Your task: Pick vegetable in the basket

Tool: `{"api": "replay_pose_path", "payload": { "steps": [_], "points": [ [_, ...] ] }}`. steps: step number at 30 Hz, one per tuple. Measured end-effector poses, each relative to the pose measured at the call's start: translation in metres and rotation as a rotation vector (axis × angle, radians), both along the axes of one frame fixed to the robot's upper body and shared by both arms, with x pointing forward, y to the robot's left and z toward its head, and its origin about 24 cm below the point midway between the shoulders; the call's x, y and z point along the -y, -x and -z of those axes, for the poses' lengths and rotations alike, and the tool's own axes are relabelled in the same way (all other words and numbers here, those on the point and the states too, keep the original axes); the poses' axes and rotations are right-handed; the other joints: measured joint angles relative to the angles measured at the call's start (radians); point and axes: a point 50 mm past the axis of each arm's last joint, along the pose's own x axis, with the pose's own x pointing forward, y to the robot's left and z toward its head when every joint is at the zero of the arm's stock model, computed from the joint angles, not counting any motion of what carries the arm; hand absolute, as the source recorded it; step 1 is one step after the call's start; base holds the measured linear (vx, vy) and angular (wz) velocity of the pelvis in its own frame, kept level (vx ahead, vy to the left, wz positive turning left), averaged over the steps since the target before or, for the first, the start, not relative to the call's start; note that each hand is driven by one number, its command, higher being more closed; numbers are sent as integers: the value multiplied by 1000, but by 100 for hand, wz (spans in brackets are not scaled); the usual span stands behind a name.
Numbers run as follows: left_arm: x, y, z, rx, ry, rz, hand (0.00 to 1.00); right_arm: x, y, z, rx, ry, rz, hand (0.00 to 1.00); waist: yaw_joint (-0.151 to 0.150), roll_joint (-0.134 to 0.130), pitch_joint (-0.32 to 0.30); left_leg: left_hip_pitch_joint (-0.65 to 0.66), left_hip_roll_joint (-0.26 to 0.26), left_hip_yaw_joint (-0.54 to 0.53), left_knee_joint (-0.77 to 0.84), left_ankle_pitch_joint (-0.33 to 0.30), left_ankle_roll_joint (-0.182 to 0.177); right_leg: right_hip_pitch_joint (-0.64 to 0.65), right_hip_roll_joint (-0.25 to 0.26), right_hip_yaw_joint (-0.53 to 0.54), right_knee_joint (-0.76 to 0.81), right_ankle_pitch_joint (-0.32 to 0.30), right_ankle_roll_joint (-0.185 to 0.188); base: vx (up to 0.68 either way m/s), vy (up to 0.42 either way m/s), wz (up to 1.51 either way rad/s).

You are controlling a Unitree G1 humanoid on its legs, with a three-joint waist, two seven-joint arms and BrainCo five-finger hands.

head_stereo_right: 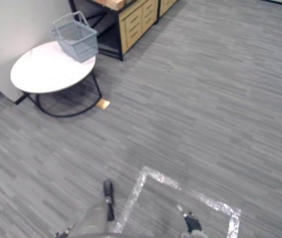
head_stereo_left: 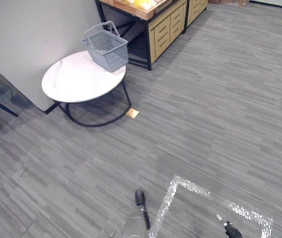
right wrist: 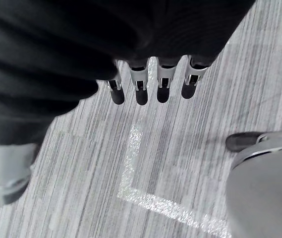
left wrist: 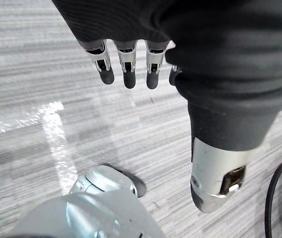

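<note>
A grey wire-mesh basket (head_stereo_left: pixel 106 47) with its handle up stands on the far edge of a round white table (head_stereo_left: pixel 76 79); nothing shows inside it. Yellow produce (head_stereo_left: pixel 141 4) lies on the wooden counter behind the table, too far off to tell what kind. My left hand (left wrist: pixel 129 64) hangs over the grey floor with straight fingers and holds nothing. My right hand (right wrist: pixel 141 84) also hangs over the floor, fingers straight and empty; its tip shows low in the left eye view (head_stereo_left: pixel 227 228). Both hands are far from the basket.
A wooden cabinet with drawers (head_stereo_left: pixel 168 25) stands behind the table under the counter. A corner of silver tape (head_stereo_left: pixel 180 186) marks the floor near me. A small tan scrap (head_stereo_left: pixel 132 113) lies by the table's black frame. A grey wall (head_stereo_left: pixel 27 29) is at the left.
</note>
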Motion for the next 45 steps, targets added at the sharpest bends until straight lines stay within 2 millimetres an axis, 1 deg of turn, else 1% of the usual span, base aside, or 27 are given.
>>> {"api": "replay_pose_path", "payload": {
  "steps": [2, 3, 6, 8, 9, 10, 12, 15, 16, 17, 18, 19, 20, 24, 26, 27, 28, 31, 33, 35, 36, 37, 38, 39, 40, 42, 45],
  "points": [
    [-3, -5, -1, -3, -10, 49, 0, -8, -2, 1, 14, -21, 2, 0, -7, -12, -20, -2, -44, 13, 28, -46, 39, -88, -40, 63, 155, 72, 4, 554, 264, 14],
    [-4, -6, -1, -9, -13, 68, 0, -7, 0, 1, 7, -28, 27, 0, -11, -14, -19, 35, -70, 20, 37, -84, 64, -128, -59, 91, 295, 144, -1, 617, 305, 10],
    [-7, -6, -1, -37, -39, 185, 0, 0, 5, 1, 6, -10, 48, 0, -20, -6, -12, 220, -113, 35, 6, -190, 98, -272, -101, 109, 727, 472, 2, 668, 289, 0],
    [-11, -10, -3, -52, -64, 292, 0, 1, 1, -1, 27, -11, 49, 0, -43, -12, -5, 333, -134, 22, -28, -216, 118, -377, -94, 98, 961, 399, -7, 588, 187, 16],
    [-9, -16, -3, -44, -64, 323, 0, 4, -1, -2, 42, -10, 68, 0, -54, 1, 4, 411, -134, 8, -65, -229, 118, -437, -71, 58, 1025, 319, -25, 508, 92, 17],
    [-6, -22, -4, -33, -69, 359, 0, 7, -3, -4, 59, -9, 89, 0, -64, 11, 11, 481, -131, 3, -105, -230, 119, -492, -47, 14, 1020, 235, -37, 489, 71, 17],
    [-2, -36, -6, 7, -65, 367, 0, 7, -1, -4, 76, -22, 137, 0, -66, 18, 18, 560, -126, 1, -143, -237, 118, -577, -25, -51, 932, 183, -42, 460, -12, 22],
    [21, -59, -8, 94, -24, 361, 0, 9, 7, -5, 86, -23, 167, 0, -68, 38, 31, 632, -95, -8, -158, -304, 84, -625, -15, -138, 596, 192, -35, 490, -135, 55],
    [27, -66, -10, 124, -12, 357, 0, 9, 13, -4, 74, -21, 179, 0, -69, 42, 34, 665, -76, -7, -174, -347, 43, -624, -16, -149, 415, 210, -16, 511, -241, 54],
    [29, -70, -11, 142, -7, 337, 0, 9, 16, -3, 65, -22, 187, 0, -63, 37, 33, 698, -62, -9, -177, -378, 15, -620, -18, -141, 245, 257, -22, 536, -268, 41],
    [29, -68, -11, 141, -4, 309, 0, 9, 17, -3, 64, -23, 186, 0, -63, 38, 33, 715, -54, -10, -175, -396, 2, -620, -18, -134, 196, 285, -22, 599, -311, 14],
    [34, -65, -8, 131, 15, 270, 0, 11, 20, -3, 55, -17, 183, 0, -67, 51, 27, 742, -19, -10, -170, -432, -4, -622, 4, -141, 225, 386, -21, 636, -299, -5],
    [40, -62, -7, 122, 33, 253, 0, 16, 19, -4, 60, -4, 180, 0, -62, 82, 23, 754, 5, -1, -156, -416, -3, -652, 27, -142, 318, 333, -45, 648, -301, -7],
    [51, -67, -7, 143, 67, 224, 0, 17, 22, -4, 53, -1, 180, 0, -68, 102, 15, 743, 64, -62, -27, -263, -41, -619, 40, -184, 460, 168, -94, 621, -371, 12],
    [49, -68, -7, 156, 76, 210, 0, 18, 22, -4, 45, 3, 176, 0, -72, 109, 13, 637, 116, -141, 239, -154, -87, -524, 64, -226, 420, 123, -101, 528, -310, 34],
    [47, -69, -8, 169, 75, 187, 0, 18, 22, -4, 40, 3, 174, 0, -71, 104, 15, 522, 133, -213, 463, -26, -127, -451, 76, -250, 371, 106, -104, 451, -205, 41],
    [44, -71, -9, 182, 76, 158, 0, 20, 23, -4, 34, 10, 166, 0, -66, 104, 20, 406, 157, -220, 677, -10, -149, -372, 89, -268, 317, 98, -109, 539, -231, 37],
    [33, -69, -10, 197, 72, 88, 0, 20, 20, -4, 27, 22, 129, 0, -57, 94, 26, 252, 191, -83, 869, -92, -97, -183, 100, -282, 174, 100, -104, 440, -114, 12],
    [28, -69, -12, 211, 53, 80, 0, 19, 11, -5, 46, 25, 116, 0, -51, 94, 26, 149, 184, 18, 784, -167, -76, -85, 100, -292, 77, 115, -77, 356, -25, 0],
    [27, -72, -13, 222, 37, 88, 0, 17, 7, -6, 53, 25, 114, 0, -29, 91, 27, 109, 142, 125, 537, -200, -50, -20, 92, -300, 16, 120, -52, 372, 68, -6],
    [26, -72, -14, 222, 32, 85, 0, 16, 6, -6, 56, 24, 111, 0, -26, 89, 26, 110, 120, 148, 447, -193, -40, -1, 89, -302, 1, 119, -42, 431, 137, -7],
    [26, -68, -13, 209, 23, 75, 0, 14, 5, -6, 58, 22, 114, 0, -19, 90, 26, 124, 70, 168, 244, -154, -16, 36, 85, -301, -25, 113, -23, 468, 183, -14],
    [27, -59, -10, 182, 24, 61, 0, 12, 4, -6, 65, 20, 106, 0, -12, 102, 21, 158, 32, 165, 37, -56, -8, 67, 97, -288, -41, 99, 0, 473, 205, -20],
    [29, -52, -8, 167, 31, 48, 0, 12, 3, -6, 68, 23, 95, 0, -7, 117, 13, 157, 32, 159, -22, 8, 51, 77, 113, -268, -45, 89, 11, 547, 245, -10],
    [19, -42, -6, 146, 23, -10, 0, -3, -4, -5, 76, -4, 43, 0, -10, 71, -3, 166, -13, 169, -34, -14, 105, 85, 84, -234, -57, 81, -3, 362, 161, 4],
    [15, -38, -6, 145, 21, -53, 0, -15, -8, -5, 91, -28, 1, 0, -5, 36, -2, 159, -40, 173, -27, -49, 103, 77, 62, -183, -57, 95, -23, 341, 169, 16],
    [13, -31, -4, 125, 34, -96, 0, -21, -5, -3, 73, -46, 5, 0, 3, 20, -12, 201, -88, 190, -40, -96, 115, 78, 18, -105, -13, 145, 1, 377, 180, 4]
  ]
}}
